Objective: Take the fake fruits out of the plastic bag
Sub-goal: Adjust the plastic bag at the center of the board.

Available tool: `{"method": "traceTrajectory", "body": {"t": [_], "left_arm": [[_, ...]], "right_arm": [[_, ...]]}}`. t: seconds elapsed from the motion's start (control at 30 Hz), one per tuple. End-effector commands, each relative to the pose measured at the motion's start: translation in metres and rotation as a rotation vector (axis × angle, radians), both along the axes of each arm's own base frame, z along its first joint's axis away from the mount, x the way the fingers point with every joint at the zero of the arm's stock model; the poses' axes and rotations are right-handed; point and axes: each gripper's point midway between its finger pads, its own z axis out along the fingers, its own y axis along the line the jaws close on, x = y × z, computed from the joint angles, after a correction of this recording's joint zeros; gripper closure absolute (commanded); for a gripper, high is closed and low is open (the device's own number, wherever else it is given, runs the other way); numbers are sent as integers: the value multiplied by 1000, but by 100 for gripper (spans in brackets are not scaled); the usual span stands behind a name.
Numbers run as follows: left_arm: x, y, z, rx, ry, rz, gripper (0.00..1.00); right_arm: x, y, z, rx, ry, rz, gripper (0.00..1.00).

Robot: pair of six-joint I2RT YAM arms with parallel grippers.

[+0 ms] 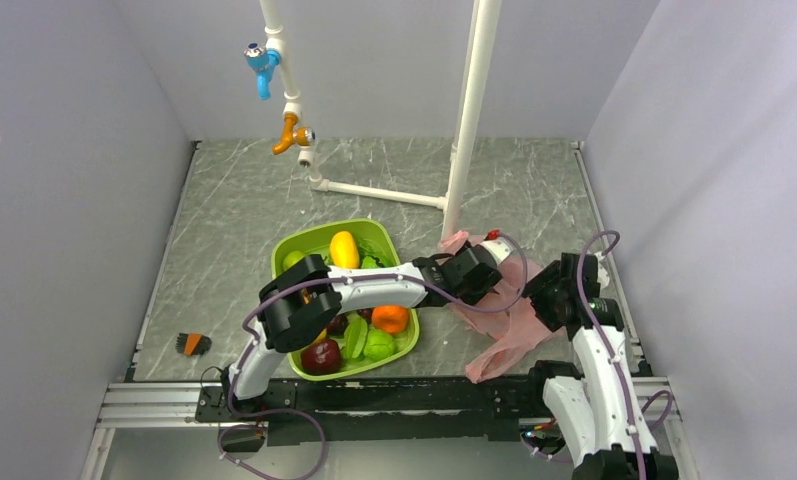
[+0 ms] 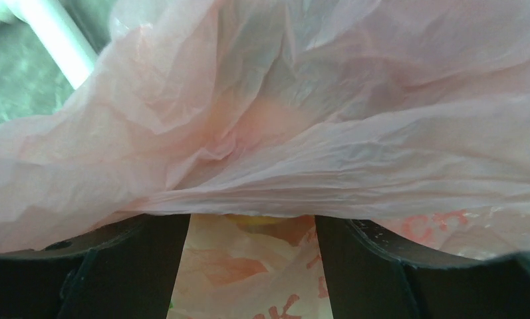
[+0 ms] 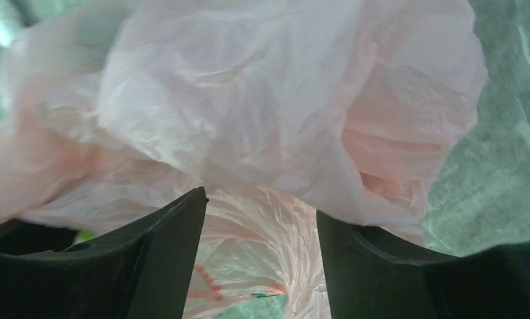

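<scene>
The pink plastic bag (image 1: pixel 509 325) lies crumpled on the table right of the green tray. My left gripper (image 1: pixel 471 275) reaches over the tray to the bag's left side. In the left wrist view the bag (image 2: pixel 282 100) fills the frame, and the left gripper (image 2: pixel 252 219) is open with bag film between its fingers. An orange-yellow shape (image 2: pixel 275 222) shows there under the fold. My right gripper (image 1: pixel 546 292) is at the bag's right side. In the right wrist view it (image 3: pixel 261 206) is open, with the bag (image 3: pixel 249 86) draped over its right finger. A small red patch (image 1: pixel 492 236) shows at the bag's far edge. No fake fruit in the bag is clearly in view.
The green tray (image 1: pixel 304 237) holds a yellow mango (image 1: pixel 344 248), an orange (image 1: pixel 390 318), a dark maroon apple (image 1: pixel 321 355) and green pieces. A white pipe frame (image 1: pixel 464 130) stands just behind the bag. A small brush (image 1: pixel 192 344) lies at the near left.
</scene>
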Motion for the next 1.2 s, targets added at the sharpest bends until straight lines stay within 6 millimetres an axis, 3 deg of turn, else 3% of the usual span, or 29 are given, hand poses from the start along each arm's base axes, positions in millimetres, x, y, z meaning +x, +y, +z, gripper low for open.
{"method": "traceTrajectory", "body": {"t": [0.0,0.13,0.23,0.37,0.47,0.53,0.63,0.67,0.73,0.83,1.0,1.17], "left_arm": [[-6,-1,-7,-67,97,-6,27],[-22,6,-21,-97,184,8,28],[-35,7,-16,-208,216,0,29],[-43,14,-8,-279,235,10,30],[-48,19,0,-337,240,19,30],[-49,19,6,-371,235,19,31],[-50,16,18,-415,228,1,32],[-50,16,21,-426,226,-3,32],[-51,14,26,-447,225,-5,32],[-50,15,23,-435,226,1,32],[-52,11,13,-427,255,2,32],[-53,10,-1,-403,277,12,32]], "right_arm": [[23,8,42,-14,-174,115,33],[24,18,63,-22,-214,207,29],[27,34,89,-8,-280,320,29],[26,68,113,46,-353,525,31],[15,97,124,97,-388,639,32],[3,112,118,134,-375,677,32],[-14,121,92,192,-337,683,32],[-20,125,81,230,-310,678,36],[-31,135,64,320,-263,685,56],[-39,129,37,299,-167,638,64],[-32,122,13,217,-110,605,70],[-1,90,-3,52,-122,351,68]]}}
